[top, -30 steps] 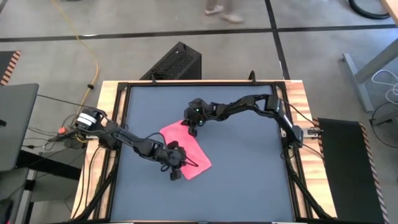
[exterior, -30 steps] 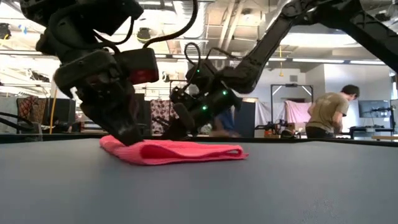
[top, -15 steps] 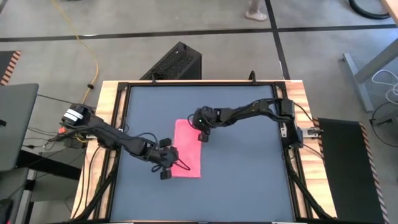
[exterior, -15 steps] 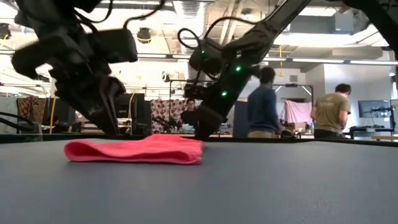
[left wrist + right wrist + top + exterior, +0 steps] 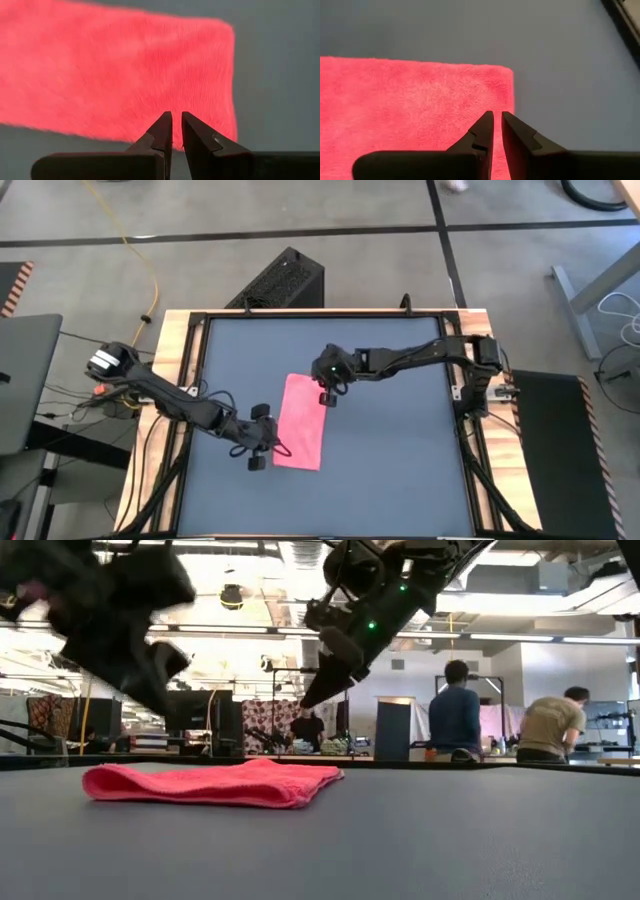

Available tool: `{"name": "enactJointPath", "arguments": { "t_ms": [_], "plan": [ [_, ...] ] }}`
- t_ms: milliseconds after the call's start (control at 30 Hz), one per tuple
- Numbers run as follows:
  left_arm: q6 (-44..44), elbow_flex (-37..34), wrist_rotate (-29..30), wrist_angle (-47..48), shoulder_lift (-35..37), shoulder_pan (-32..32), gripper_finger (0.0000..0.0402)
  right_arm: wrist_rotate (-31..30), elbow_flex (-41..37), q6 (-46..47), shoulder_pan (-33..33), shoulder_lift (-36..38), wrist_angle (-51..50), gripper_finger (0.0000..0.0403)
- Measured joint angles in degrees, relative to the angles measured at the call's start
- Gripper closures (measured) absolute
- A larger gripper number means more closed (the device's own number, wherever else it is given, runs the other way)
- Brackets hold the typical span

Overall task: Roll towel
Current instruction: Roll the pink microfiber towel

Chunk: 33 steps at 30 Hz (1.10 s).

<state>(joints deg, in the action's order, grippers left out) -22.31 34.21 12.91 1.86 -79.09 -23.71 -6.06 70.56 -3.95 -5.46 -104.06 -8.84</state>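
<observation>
A: One pink towel [image 5: 303, 420] on the dark grey surface [image 5: 400, 460], folded into a long flat strip, plain and fuzzy, with square corners and a thicker folded edge seen from table height.

B: Where does it sit against the left gripper [image 5: 254, 463]?

A: Just off the tips. From the left wrist, the cloth lies ahead of and below the jaws, its long edge right at the fingertips [image 5: 165, 125]. Nothing is pinched; the jaws stand nearly together with only a thin slit between them.

B: And the right gripper [image 5: 326, 399]?

A: Raised above the far end of the towel, clear of it in the low view. From the right wrist, one corner of the cloth lies just past the tips. Those jaws show a narrow gap too, and they hold nothing.

B: So the towel is free?

A: Lying flat between the two grippers, yes.
</observation>
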Motion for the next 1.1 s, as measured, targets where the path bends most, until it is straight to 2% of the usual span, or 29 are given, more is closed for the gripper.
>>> {"name": "enactJointPath", "arguments": {
  "t_ms": [167,300,400,567,700,900,1100],
  "plan": [
    [-5.28,-5.22,-0.65,-11.38,-4.72,-3.4,0.0372,6.09,-7.59,6.49,4.55,-0.49,7.18,0.0337],
    [-6.45,-5.5,-2.26,-12.19,-6.85,-6.12,0.0372,4.84,-12.15,11.06,13.15,0.21,17.2,0.0337],
    [-7.64,-5.46,-2.93,-12.01,-7.79,-8.0,0.0372,1.68,-12.58,12.8,19.89,-0.24,21.09,0.0337],
    [-8.34,-5.44,-0.39,-12.31,-8.14,-10.93,0.0372,-8.9,-12.61,12.81,29.11,-0.29,22.09,0.0337],
    [-7.25,-5.48,1.04,-11.84,-6.31,-12.56,0.0372,-13.38,-12.59,6.55,34.62,-0.34,25.58,0.0336],
    [-0.64,-5.01,5.74,-11.58,-2.32,-14.91,0.0372,-16.38,-11.29,1.35,37.34,-5.97,34.86,0.0321],
    [7.93,-3.95,6.48,-12.79,-0.28,-16.83,0.0351,-19.29,-5.76,-5.1,36.77,-13.77,34.21,0.0283]
  ]
}}
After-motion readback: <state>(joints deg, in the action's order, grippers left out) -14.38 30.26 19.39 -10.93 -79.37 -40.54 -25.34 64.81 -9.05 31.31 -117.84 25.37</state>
